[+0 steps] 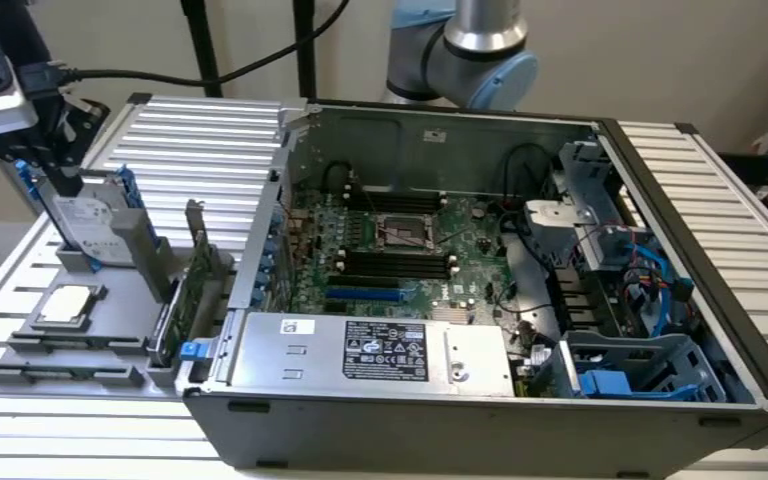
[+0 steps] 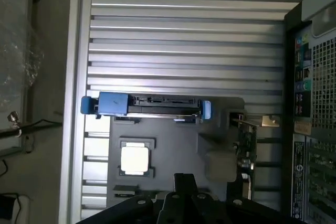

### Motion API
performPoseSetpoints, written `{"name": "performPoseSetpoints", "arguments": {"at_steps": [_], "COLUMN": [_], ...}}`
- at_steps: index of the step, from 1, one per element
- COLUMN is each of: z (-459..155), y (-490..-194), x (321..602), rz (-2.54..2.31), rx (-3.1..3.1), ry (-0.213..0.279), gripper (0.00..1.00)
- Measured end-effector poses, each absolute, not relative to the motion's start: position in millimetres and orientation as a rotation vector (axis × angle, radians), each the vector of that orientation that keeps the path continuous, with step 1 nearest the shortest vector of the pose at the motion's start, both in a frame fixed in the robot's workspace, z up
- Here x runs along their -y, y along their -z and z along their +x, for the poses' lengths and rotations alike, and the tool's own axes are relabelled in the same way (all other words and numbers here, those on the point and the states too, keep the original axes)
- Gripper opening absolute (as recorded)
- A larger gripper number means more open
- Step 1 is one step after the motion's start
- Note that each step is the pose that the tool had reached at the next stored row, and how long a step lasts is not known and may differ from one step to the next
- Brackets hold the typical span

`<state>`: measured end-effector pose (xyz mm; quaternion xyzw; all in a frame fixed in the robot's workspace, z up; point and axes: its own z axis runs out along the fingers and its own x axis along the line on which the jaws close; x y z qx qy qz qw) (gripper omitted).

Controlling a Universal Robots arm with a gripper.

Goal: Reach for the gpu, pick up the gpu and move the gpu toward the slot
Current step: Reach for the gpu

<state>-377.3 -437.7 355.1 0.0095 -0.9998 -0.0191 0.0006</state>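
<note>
Well, gripper [image 1: 61, 178] hangs above hard drive [image 1: 84, 222] on gray tray [image 1: 120, 338]; gpu [image 1: 201, 285] stands up nearby, beside pc case [image 1: 491, 428]. Can't tell if gripper's closed or not.

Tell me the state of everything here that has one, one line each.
gpu, standing on edge in the tray, not gripped.
hard drive, upright in the tray.
processor chip, lying flat in the tray.
computer case, open, lying on its side.
gripper, above the tray, near the hard drive.
</note>
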Motion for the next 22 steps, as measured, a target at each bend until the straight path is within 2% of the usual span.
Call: {"name": "performPoseSetpoints", "arguments": {"at_steps": [22], "z": [-284.4], "y": [-338.7], "x": [463.9], "rz": [0.030], "rx": [3.139], "ry": [0.060], "gripper": [0.11]}}
